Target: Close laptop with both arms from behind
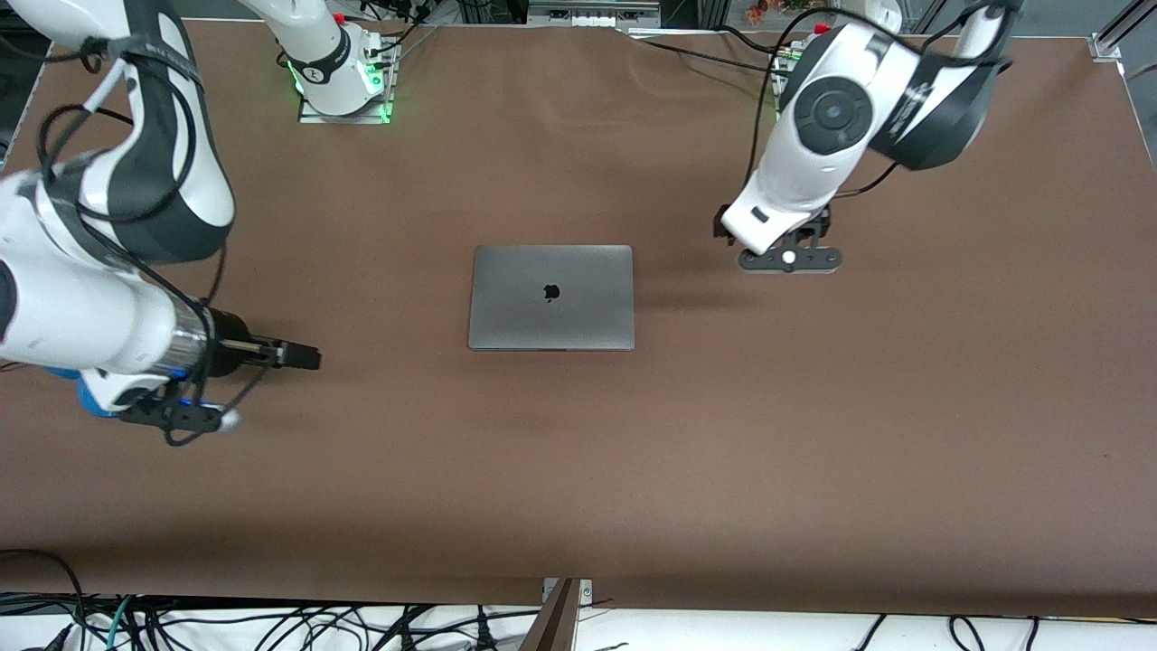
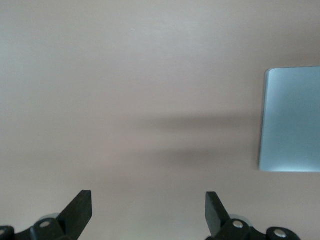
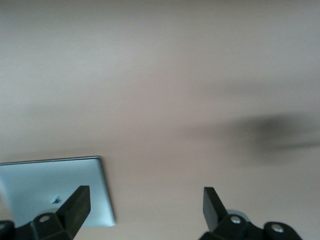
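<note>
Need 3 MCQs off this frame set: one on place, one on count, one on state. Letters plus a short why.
1. Where does the laptop lie?
A. mid-table, between the two arms
B. at the table edge nearest the front camera
C. on an arm's base

2. How many laptops are on the table?
A. one
B. two
C. three

3. What state is the laptop in?
A. open
B. half open
C. closed flat

Key:
1 A: it lies centrally, with the left claw and right claw toward either end.
2 A: only one shows.
3 C: its lid with the logo faces up; both claws are open and clear of it.
</note>
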Controlling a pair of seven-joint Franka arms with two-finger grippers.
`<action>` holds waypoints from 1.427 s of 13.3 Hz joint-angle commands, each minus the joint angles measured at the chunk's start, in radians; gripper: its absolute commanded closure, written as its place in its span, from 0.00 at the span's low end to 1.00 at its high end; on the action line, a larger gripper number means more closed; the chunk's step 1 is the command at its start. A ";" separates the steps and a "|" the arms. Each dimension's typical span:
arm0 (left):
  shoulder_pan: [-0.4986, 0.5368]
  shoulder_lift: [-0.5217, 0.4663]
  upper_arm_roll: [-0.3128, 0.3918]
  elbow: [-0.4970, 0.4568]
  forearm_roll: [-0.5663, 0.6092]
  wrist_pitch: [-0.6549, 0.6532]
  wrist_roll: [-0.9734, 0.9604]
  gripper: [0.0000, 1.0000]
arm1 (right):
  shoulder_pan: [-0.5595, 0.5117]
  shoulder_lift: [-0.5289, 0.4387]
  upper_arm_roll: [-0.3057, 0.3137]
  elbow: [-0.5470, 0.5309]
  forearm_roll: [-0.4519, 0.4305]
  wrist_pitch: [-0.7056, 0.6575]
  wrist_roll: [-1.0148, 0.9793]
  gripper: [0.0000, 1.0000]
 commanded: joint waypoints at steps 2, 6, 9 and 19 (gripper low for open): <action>0.137 -0.128 -0.006 -0.041 -0.070 -0.046 0.226 0.00 | -0.023 -0.087 0.018 -0.023 -0.071 -0.014 -0.057 0.00; 0.156 -0.191 0.093 -0.030 -0.107 -0.112 0.389 0.00 | -0.081 -0.140 0.020 -0.031 -0.071 -0.014 -0.100 0.00; 0.109 -0.212 0.231 -0.006 -0.115 -0.138 0.473 0.00 | -0.115 -0.195 0.020 -0.069 -0.071 -0.014 -0.123 0.00; -0.019 -0.108 0.353 0.235 -0.014 -0.260 0.464 0.00 | -0.164 -0.339 0.041 -0.209 -0.069 -0.074 -0.215 0.00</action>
